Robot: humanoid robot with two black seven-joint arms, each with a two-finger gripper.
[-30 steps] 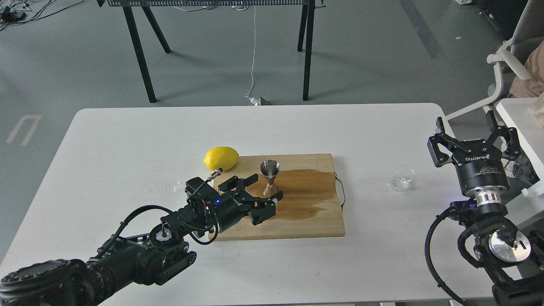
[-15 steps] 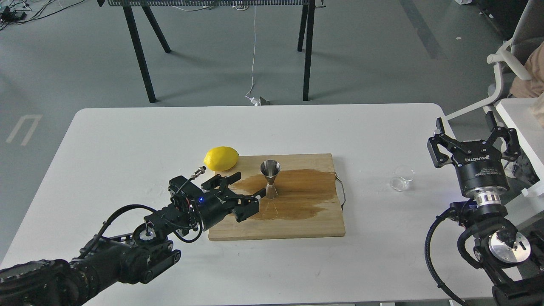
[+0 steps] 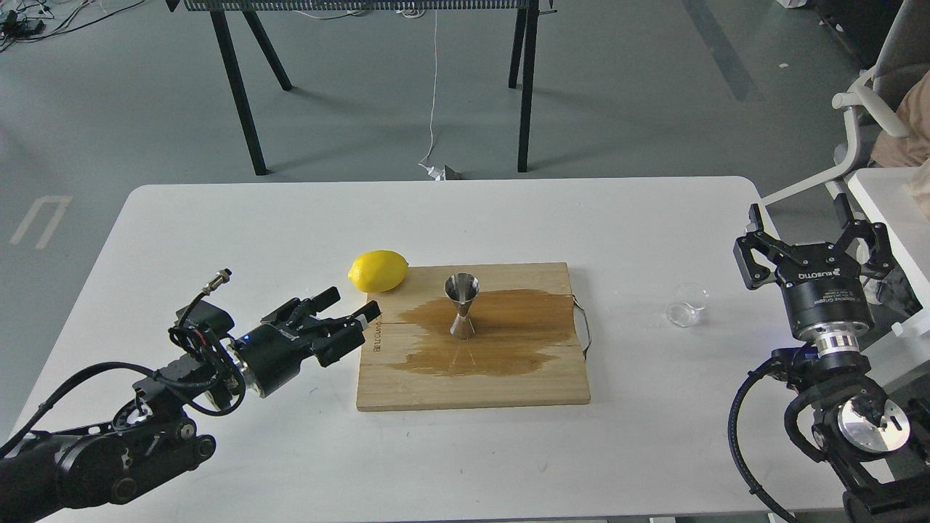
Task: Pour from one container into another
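Note:
The steel hourglass jigger (image 3: 461,306) stands upright on the wooden cutting board (image 3: 508,385), in the middle of a brown wet stain. The small clear cup (image 3: 687,304) rests upright on the white table to the right of the board. My left gripper (image 3: 350,306) is open and empty, left of the board's left edge and just below the lemon (image 3: 378,270). My right gripper (image 3: 812,231) is open and empty, pointing away from me, right of the clear cup and apart from it.
The white table (image 3: 218,232) carries everything. A metal handle (image 3: 583,327) sticks out of the board's right edge. A white chair (image 3: 864,116) and a second table corner (image 3: 886,203) stand at the far right. Black table legs (image 3: 240,94) stand on the floor behind.
My left gripper has pulled back leftward from beside the jigger, off the board to its left edge. The jigger stays standing. The right arm and the clear cup have barely moved.

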